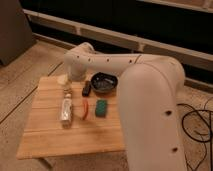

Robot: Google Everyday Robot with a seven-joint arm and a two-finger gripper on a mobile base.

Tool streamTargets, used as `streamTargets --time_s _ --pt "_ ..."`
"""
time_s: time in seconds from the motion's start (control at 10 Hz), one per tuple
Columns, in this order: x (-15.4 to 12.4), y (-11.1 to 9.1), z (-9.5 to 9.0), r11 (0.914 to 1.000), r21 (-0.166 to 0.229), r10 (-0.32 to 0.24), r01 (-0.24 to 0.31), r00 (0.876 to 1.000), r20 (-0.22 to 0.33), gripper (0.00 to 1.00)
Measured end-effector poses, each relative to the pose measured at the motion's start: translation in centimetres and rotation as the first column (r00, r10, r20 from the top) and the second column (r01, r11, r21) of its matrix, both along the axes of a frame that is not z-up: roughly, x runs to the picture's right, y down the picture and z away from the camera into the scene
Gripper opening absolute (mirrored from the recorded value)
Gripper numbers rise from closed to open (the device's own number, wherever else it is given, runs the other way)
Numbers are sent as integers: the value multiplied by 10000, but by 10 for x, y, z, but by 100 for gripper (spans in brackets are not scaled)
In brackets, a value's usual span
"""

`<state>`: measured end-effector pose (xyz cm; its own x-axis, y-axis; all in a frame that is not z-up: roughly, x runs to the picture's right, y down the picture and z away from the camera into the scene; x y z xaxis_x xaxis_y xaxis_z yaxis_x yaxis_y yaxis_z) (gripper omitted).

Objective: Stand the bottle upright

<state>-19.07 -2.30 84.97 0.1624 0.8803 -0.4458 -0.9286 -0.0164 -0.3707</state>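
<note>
One slatted wooden table (50,135) is standing on speckled floor before a dark wall. The bottle (66,109) is lying left of centre, its long axis running up-down in the frame and its cap pointing toward the top; its pale label is showing nothing readable. The gripper (64,80) is hanging just beyond the cap, and I cannot tell whether it is open or closed.

text: none legible | bottle (66,109) label: unreadable | gripper (65,84): near bottle's far end
</note>
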Motion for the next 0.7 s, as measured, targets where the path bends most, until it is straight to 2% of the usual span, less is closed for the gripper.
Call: streamTargets --time_s 0.1,0.3,0.7 --pt "-10 3 16 9991 -182 -368 376 9984 425 65" --pt "-25 9 34 9954 -360 -850 891 9910 1035 65" --pt "-28 12 42 9931 -449 -1021 1080 9878 1177 65"
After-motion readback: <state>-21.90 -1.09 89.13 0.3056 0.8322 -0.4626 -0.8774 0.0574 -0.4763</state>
